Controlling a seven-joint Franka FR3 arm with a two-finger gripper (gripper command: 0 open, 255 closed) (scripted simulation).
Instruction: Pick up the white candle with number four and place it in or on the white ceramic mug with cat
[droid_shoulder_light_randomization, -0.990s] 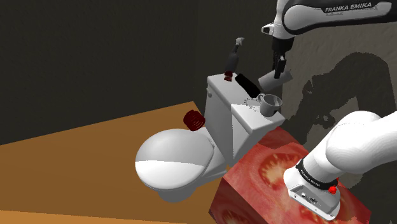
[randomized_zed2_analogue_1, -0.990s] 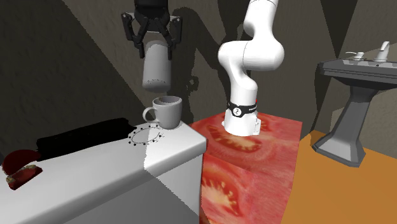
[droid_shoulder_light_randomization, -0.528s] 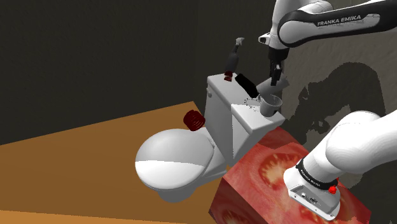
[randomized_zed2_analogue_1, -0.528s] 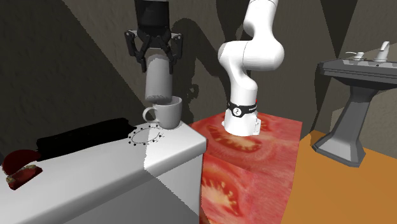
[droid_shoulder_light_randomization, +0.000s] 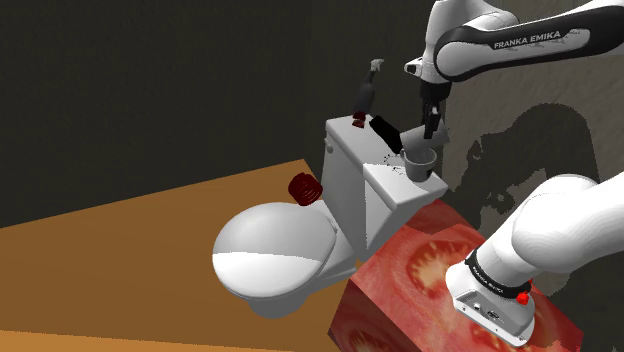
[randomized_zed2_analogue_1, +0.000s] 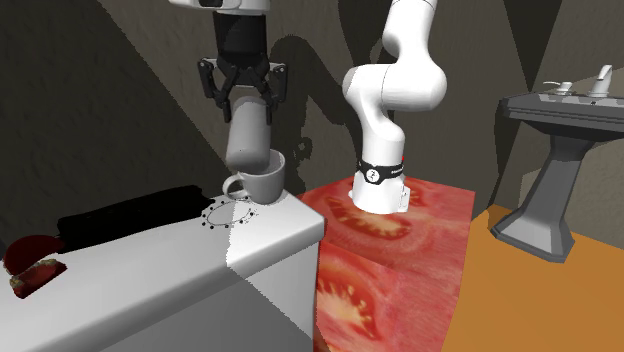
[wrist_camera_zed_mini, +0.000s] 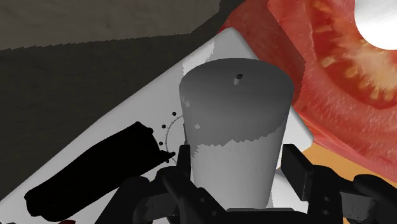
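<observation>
Now, on the second exterior view's far left a red thing (randomized_zed2_analogue_1: 30, 270) lies on the white tank lid (randomized_zed2_analogue_1: 200, 260), with a long black object (randomized_zed2_analogue_1: 125, 215) next to it. Further right, a dotted ring (randomized_zed2_analogue_1: 230, 214) is marked on the lid just beside the mug (randomized_zed2_analogue_1: 262, 182). Above the mug, the gripper (randomized_zed2_analogue_1: 245, 110) clasps the grey-white candle (randomized_zed2_analogue_1: 250, 145) between its fingers (wrist_camera_zed_mini: 298, 167). The candle's lower end reaches the mug's mouth. Right of that the arm (randomized_zed2_analogue_1: 395, 90) rises from the tomato-patterned stand (randomized_zed2_analogue_1: 400, 250). At the far right stands a sink (randomized_zed2_analogue_1: 560, 105).
</observation>
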